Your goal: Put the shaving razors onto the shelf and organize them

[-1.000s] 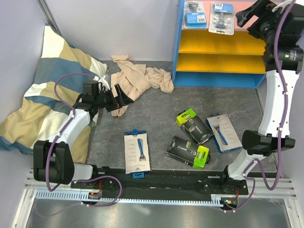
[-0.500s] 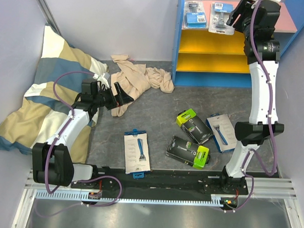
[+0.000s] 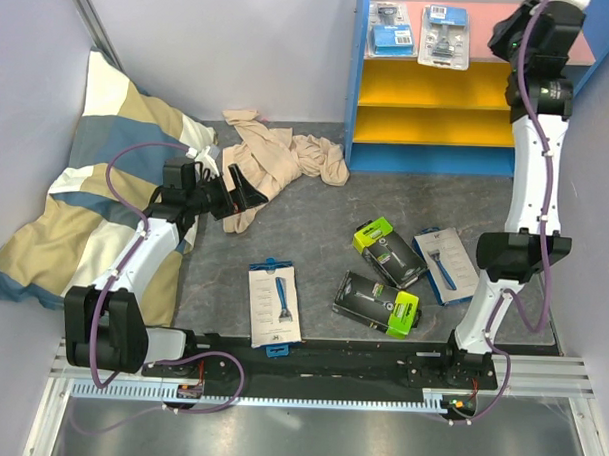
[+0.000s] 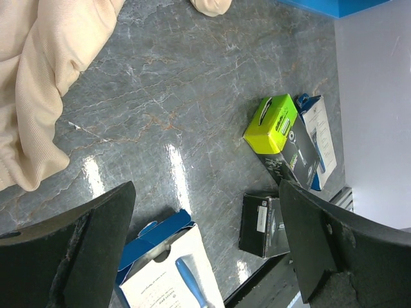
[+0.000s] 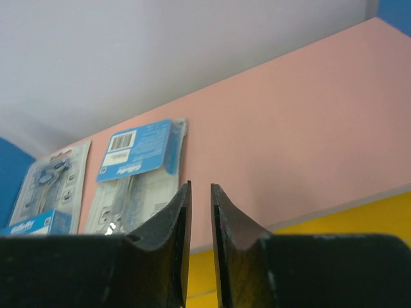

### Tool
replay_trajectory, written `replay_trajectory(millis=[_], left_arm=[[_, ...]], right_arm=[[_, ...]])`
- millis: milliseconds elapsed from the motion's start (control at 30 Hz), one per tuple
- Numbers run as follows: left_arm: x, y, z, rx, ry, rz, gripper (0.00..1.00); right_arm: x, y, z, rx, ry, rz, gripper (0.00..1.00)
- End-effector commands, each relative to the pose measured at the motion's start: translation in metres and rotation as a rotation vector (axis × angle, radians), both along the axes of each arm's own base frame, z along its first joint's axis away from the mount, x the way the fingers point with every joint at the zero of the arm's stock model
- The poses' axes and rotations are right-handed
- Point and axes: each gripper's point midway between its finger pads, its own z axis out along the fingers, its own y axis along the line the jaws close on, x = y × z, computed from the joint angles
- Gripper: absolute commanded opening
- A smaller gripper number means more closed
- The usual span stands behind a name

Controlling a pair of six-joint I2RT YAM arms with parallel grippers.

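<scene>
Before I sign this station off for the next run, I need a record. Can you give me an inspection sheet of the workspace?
Surface: grey table, no spills seen.
Job's things: shelf has two blister packs on its pink top board. On the table lie two white-blue boxes and two black boxes.
Clutter: beige cloth; striped pillow.
Grippers: left gripper open and empty beside the cloth. Right gripper nearly shut and empty, at the shelf top.
Cables: purple cables loop along both arms, no snag seen.
Surroundings: pale walls.
</scene>
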Motion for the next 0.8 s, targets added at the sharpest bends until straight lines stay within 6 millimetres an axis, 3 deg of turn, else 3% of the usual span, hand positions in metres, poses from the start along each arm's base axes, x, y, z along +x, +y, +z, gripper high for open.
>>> replay_trajectory(millis=[0, 267, 633, 767], left_arm=[[0.001, -0.001, 0.02, 0.006, -0.064, -0.028, 1.0], [-0.002, 0.0, 0.017, 0.012, -0.062, -0.024, 1.0], [-0.002, 0.002, 0.017, 0.019, -0.065, -0.02, 1.0], [-0.002, 0.002, 0.018, 0.018, -0.068, -0.017, 1.0]], right_arm=[[0.008, -0.007, 0.019, 0.046, -0.087, 0.037, 0.23], [0.029, 0.006, -0.02, 0.066, -0.01, 0.125, 0.13], [0.037, 0.015, -0.03, 0.081, 0.002, 0.161, 0.1], [0.045, 0.021, -0.044, 0.081, 0.027, 0.179, 0.1]])
